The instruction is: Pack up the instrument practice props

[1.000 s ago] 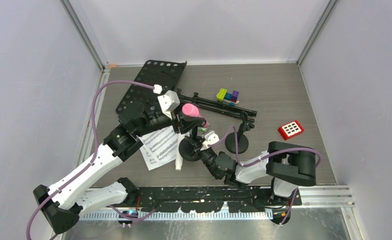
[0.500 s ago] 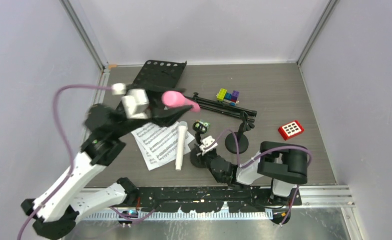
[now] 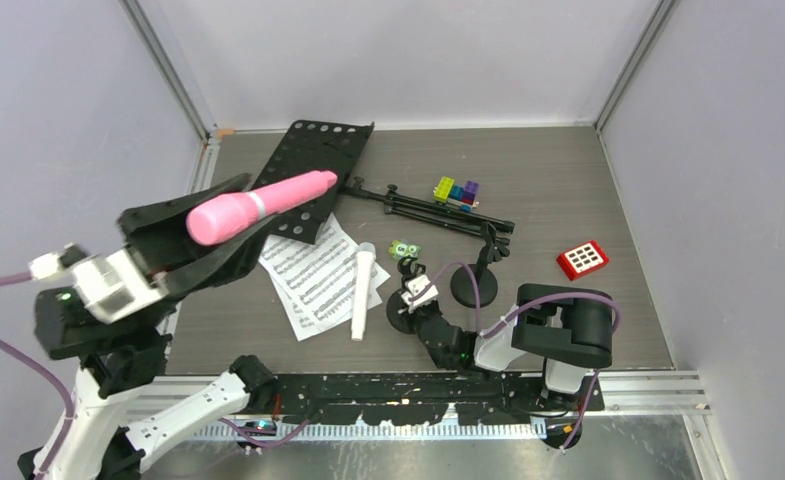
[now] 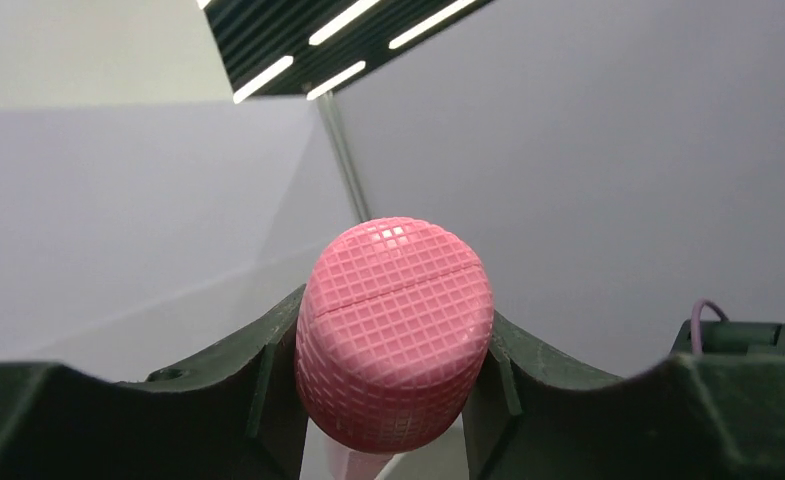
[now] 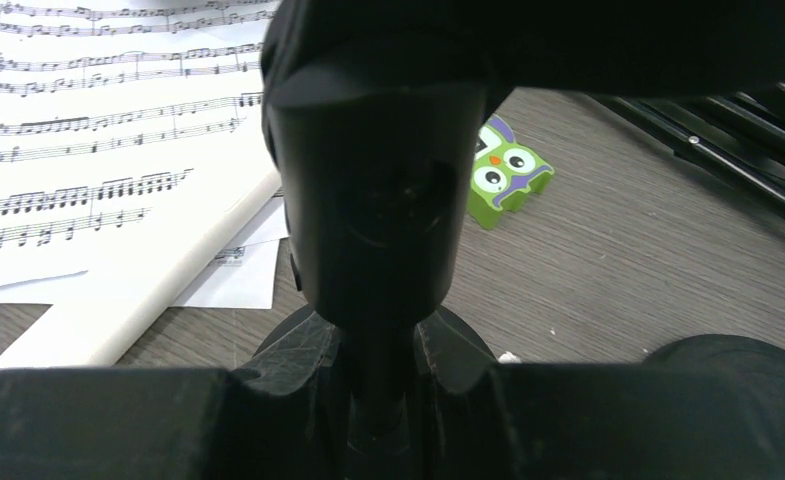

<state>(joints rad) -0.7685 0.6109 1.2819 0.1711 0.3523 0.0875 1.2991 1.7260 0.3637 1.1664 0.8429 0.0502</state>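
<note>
One pink microphone [image 3: 258, 205], its round head grid-textured, hangs high over the left edge of the wood-grain worktop [image 3: 568, 190], pinched by the left fingers [image 4: 218, 385]. The right fingers [image 5: 290, 368] clamp the stem of a black mic mount [image 5: 368, 200].

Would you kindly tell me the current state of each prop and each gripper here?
pink microphone: held above the table, clamped in the left gripper.
left gripper: shut on pink microphone.
white microphone: lying flat across the sheet-music pages.
sheet-music pages: loose, flat on the table.
music desk: lying flat at the back.
near mic mount: standing on its base, stem in the right gripper.
right gripper: shut on near mic mount.
far mic mount: upright, free.
</note>
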